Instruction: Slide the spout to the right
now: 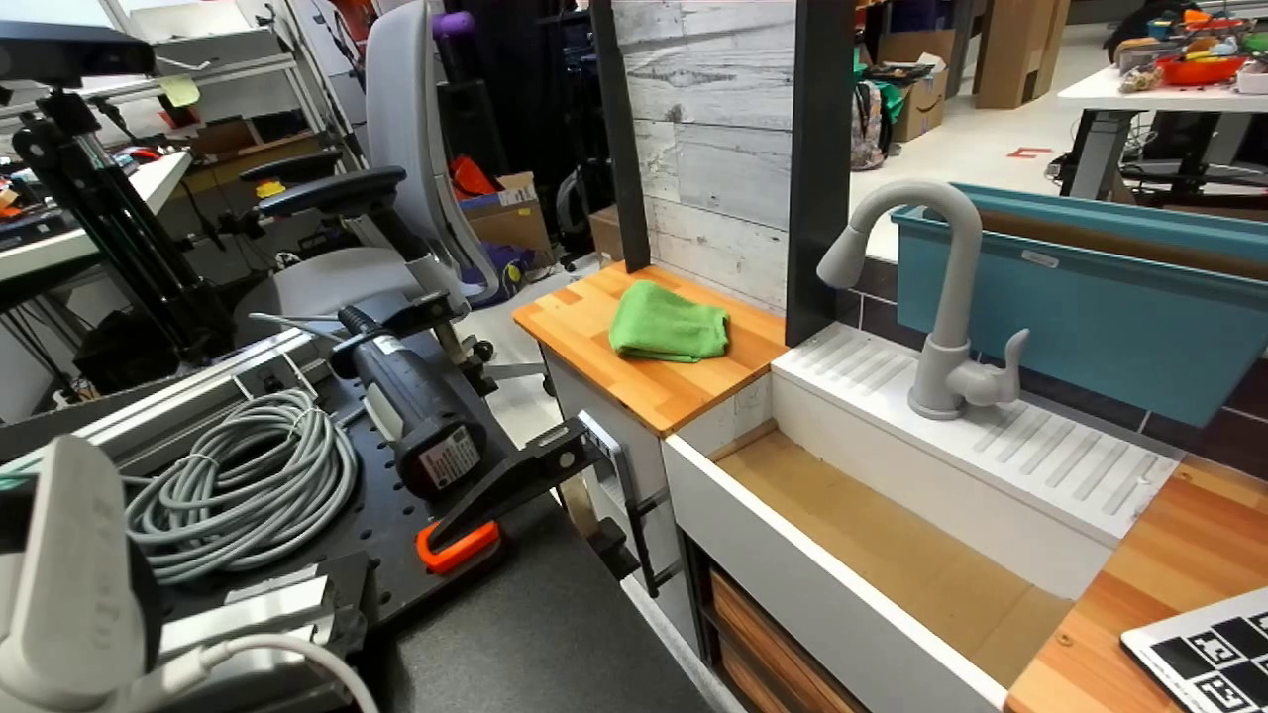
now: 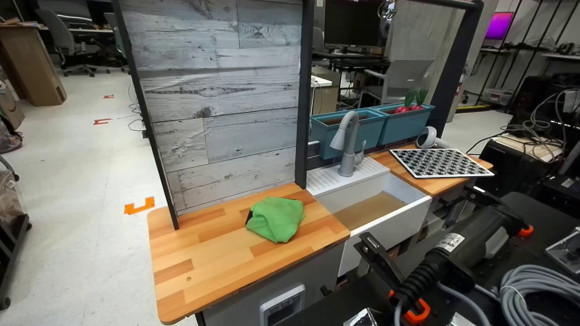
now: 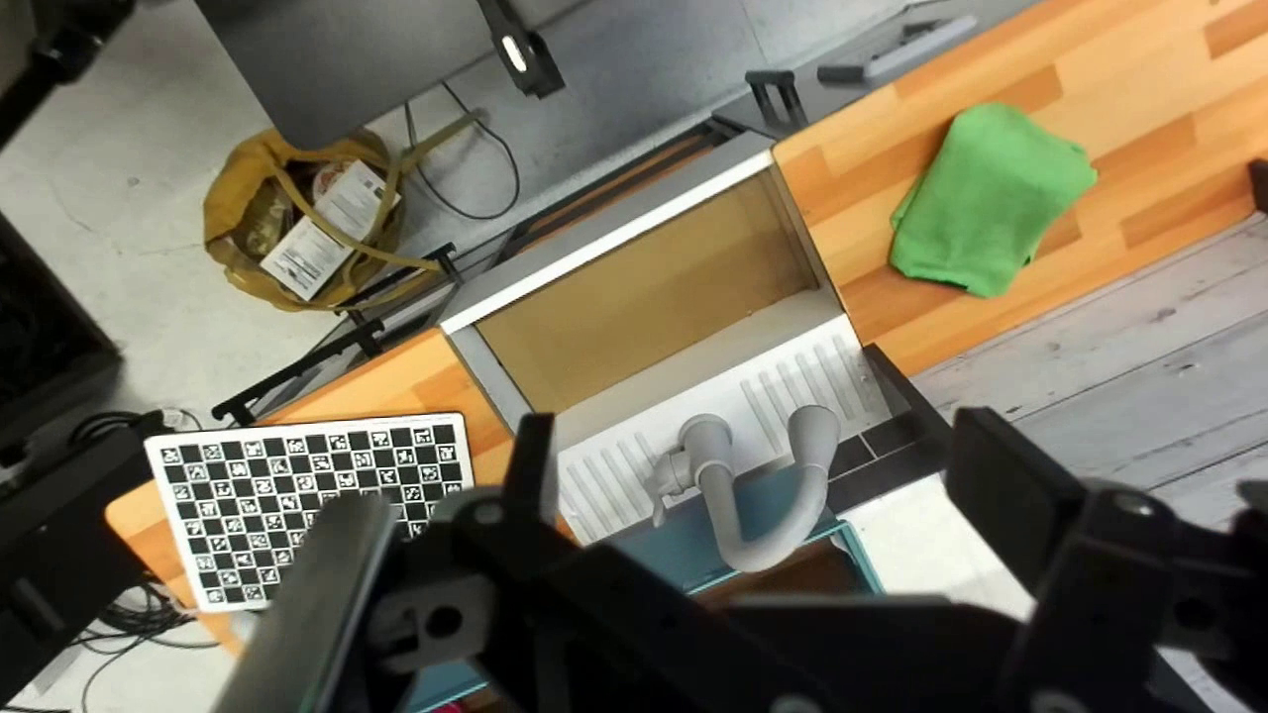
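The spout [image 1: 963, 265] is the matte grey arched neck of the faucet; it also shows in an exterior view [image 2: 351, 136] and in the wrist view [image 3: 759, 557]. It rises from a cylindrical base on the white ribbed ledge behind the sink. Its nozzle points along the ledge, toward the green cloth's side. The small grey lever [image 1: 991, 381] sticks out on the opposite side of the base. My gripper [image 3: 758, 426] is open and empty in the wrist view, fingers wide apart, with the faucet seen between them from above. It appears apart from the spout. Neither exterior view shows the gripper.
The white sink [image 1: 832, 584] lies in front of the faucet. A teal planter [image 1: 1070, 307] stands close behind the spout. A dark post [image 1: 820, 178] and grey plank panel [image 2: 217, 90] rise beside the ledge. A green cloth [image 2: 276, 218] and a checkered board [image 2: 442, 163] lie on the wooden counters.
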You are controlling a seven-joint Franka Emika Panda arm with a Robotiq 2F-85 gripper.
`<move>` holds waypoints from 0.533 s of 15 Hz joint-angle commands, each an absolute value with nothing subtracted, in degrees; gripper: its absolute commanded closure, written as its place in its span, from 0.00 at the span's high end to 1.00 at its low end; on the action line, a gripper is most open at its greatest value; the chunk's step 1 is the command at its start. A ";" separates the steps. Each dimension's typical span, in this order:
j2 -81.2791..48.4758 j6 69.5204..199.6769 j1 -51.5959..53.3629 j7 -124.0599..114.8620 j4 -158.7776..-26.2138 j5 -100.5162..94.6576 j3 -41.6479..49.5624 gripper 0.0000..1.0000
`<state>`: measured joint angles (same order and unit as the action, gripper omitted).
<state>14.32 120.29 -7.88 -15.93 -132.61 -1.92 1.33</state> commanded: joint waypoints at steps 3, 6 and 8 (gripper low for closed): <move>-3.05 133.35 -6.16 -20.69 -125.12 -0.51 1.70 1.00; -3.36 132.83 -5.50 -21.17 -126.15 -1.86 2.56 1.00; -7.20 132.83 -5.19 -21.94 -123.46 -1.77 2.85 1.00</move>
<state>-7.24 133.01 -6.65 -22.18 -123.55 -2.04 1.35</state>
